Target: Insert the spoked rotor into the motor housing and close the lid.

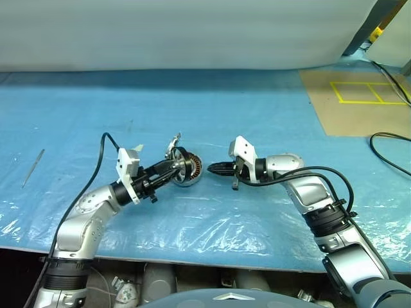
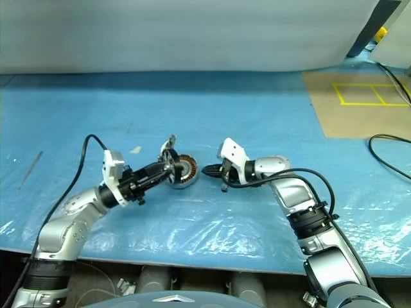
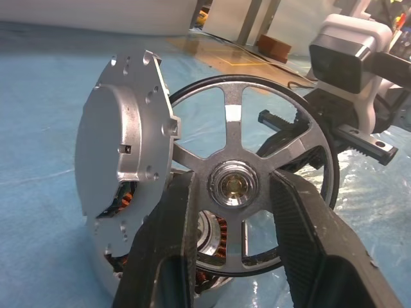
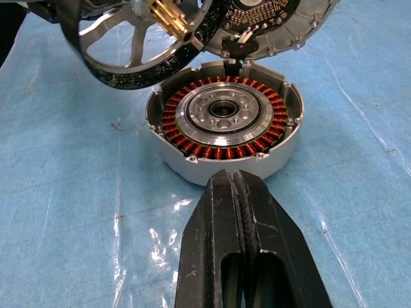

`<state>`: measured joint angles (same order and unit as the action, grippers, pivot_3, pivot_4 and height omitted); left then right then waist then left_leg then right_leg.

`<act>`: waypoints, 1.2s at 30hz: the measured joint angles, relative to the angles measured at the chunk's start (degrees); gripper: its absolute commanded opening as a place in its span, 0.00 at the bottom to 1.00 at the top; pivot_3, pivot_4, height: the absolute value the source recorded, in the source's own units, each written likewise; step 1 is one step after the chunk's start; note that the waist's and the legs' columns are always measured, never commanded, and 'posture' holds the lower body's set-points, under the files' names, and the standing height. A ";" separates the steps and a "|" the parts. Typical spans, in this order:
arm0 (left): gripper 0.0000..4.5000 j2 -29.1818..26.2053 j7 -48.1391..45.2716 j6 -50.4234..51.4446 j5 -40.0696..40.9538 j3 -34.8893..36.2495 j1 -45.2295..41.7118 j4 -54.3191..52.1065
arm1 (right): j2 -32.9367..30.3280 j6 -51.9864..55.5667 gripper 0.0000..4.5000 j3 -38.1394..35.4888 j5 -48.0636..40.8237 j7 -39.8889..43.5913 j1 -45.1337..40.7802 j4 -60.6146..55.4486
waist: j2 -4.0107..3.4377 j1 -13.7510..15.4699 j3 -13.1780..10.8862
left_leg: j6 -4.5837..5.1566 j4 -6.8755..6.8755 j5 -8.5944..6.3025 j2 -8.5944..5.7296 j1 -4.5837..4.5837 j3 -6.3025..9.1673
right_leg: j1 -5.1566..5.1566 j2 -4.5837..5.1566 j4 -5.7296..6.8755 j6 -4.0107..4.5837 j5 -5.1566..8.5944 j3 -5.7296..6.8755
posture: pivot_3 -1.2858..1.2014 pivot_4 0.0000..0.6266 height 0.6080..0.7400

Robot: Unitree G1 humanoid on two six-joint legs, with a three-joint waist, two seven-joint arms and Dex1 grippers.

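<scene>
The motor housing (image 4: 225, 131) rests on the blue plastic-covered surface (image 1: 192, 96), open side up, with its ring of copper-brown windings and silvery centre exposed. The lid (image 3: 125, 138) stands raised at the housing's far edge, joined there and tilted open; its plain outer face shows in the left wrist view and its ribbed inner face in the right wrist view.

The left end effector (image 3: 234, 192) grips the spoked rotor (image 3: 257, 128) with a finger on either side of the centre hub, the fingers partly open around it. The rotor is held on edge, off the surface, just beside the raised lid and above the housing's left rim, not yet seated in the housing.

The right end effector (image 4: 239, 186) has its fingers pressed fully together and holds nothing. Its tips point toward the housing's side wall and lie just beside it; contact cannot be judged.

A thin pale stick (image 1: 32, 167) lies well apart on the robot's left. Yellow tape lines (image 1: 369, 93) mark a brown board at the far right.
</scene>
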<state>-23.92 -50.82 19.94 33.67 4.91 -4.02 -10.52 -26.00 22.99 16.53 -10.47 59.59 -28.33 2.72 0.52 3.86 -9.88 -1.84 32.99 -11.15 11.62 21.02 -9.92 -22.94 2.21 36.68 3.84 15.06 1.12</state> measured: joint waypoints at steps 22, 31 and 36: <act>0.30 -1.59 2.49 -7.56 -9.18 -0.41 -0.57 3.15 | 2.53 -1.34 0.00 1.25 0.42 -0.61 -0.30 0.00 | 0.00 -0.02 0.00 | 0.00 0.00 0.00 0.01 0.00 0.01 | -0.01 0.00 0.00 -0.01 0.00 0.00 | 0.52 0.24 1.00; 0.30 -4.12 -3.82 -8.26 -7.26 -0.41 -0.17 5.55 | 2.10 -1.25 0.00 2.03 0.41 0.00 -0.29 0.00 | 0.00 -0.01 0.00 | 0.00 -0.01 0.00 0.01 0.00 0.01 | -0.01 0.00 0.00 0.02 0.01 0.00 | 0.52 0.24 1.00; 0.30 -5.06 -4.97 -10.61 -8.75 -0.75 -0.57 7.14 | 1.95 -1.24 0.00 2.03 0.41 0.01 -0.29 0.00 | -0.01 -0.01 0.00 | 0.00 -0.01 0.00 0.00 -0.02 0.01 | 0.00 0.01 0.00 0.02 0.01 0.00 | 0.52 0.24 1.00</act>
<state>-28.98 -55.79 9.33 24.92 4.16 -4.59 -3.38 -24.04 21.75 18.55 -10.06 59.59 -28.62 2.72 0.51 3.85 -9.88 -1.84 32.98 -11.15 11.62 21.00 -9.91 -22.94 2.22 36.68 3.86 15.07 1.13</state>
